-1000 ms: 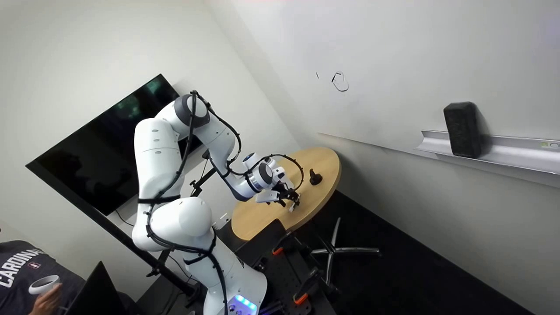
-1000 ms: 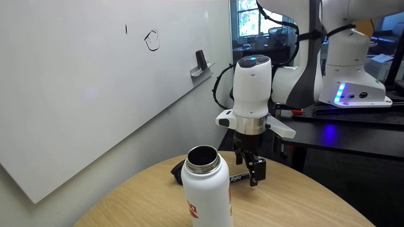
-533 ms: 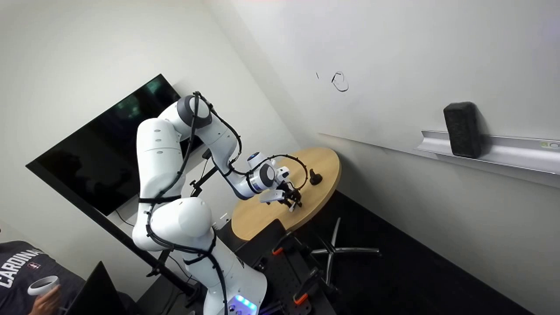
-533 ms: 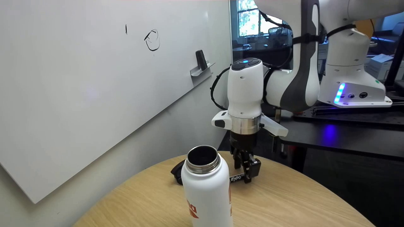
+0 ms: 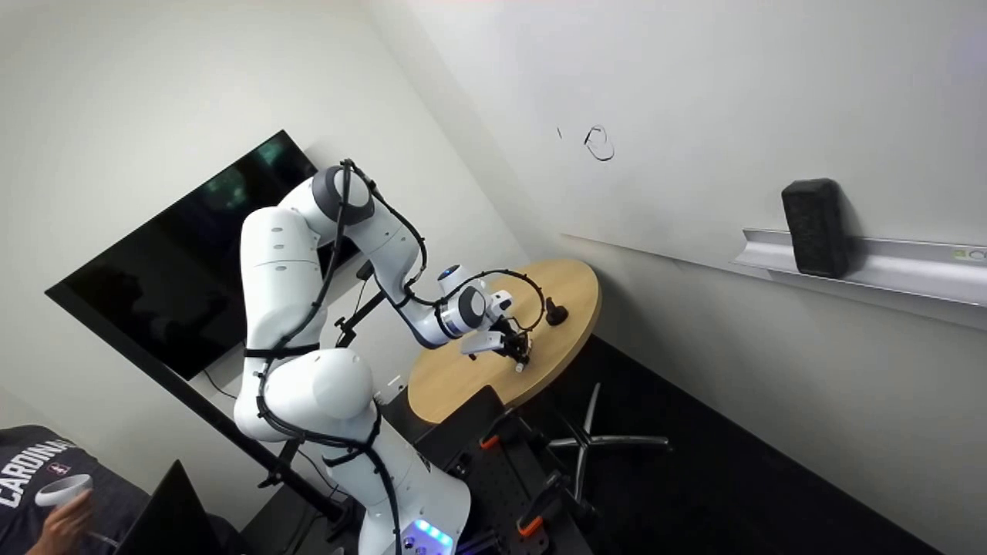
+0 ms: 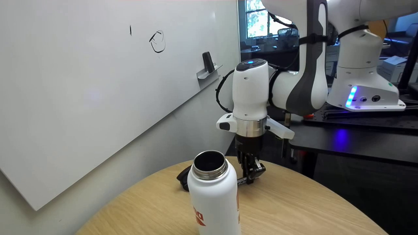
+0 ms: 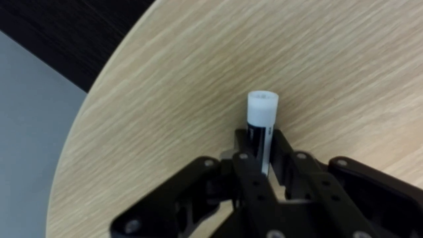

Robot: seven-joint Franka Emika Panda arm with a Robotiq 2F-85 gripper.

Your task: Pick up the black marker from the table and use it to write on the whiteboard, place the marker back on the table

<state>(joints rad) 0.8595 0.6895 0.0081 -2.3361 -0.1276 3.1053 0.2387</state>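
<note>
The black marker (image 7: 262, 110), dark with a white end and a white stripe, lies between the fingers of my gripper (image 7: 259, 140) in the wrist view. Both fingers press against its sides, so the gripper is shut on it. In an exterior view, the marker (image 6: 242, 181) is low over the round wooden table (image 6: 300, 209), half hidden behind a bottle. Whether it touches the tabletop I cannot tell. My gripper (image 5: 522, 356) points down at the table in both exterior views. A short black stroke and a loop are drawn on the whiteboard (image 6: 98, 81).
A white open-topped bottle (image 6: 214, 199) with red print stands on the table near the gripper. Behind it is a black object (image 6: 183, 178), also seen on the tabletop (image 5: 555, 312). A black eraser (image 5: 816, 229) rests on the whiteboard ledge (image 5: 910, 266).
The fingers have closed from open onto the marker. My gripper has shifted slightly, leftward toward the bottle in an exterior view. The marker's visible part has turned or shifted a little.
</note>
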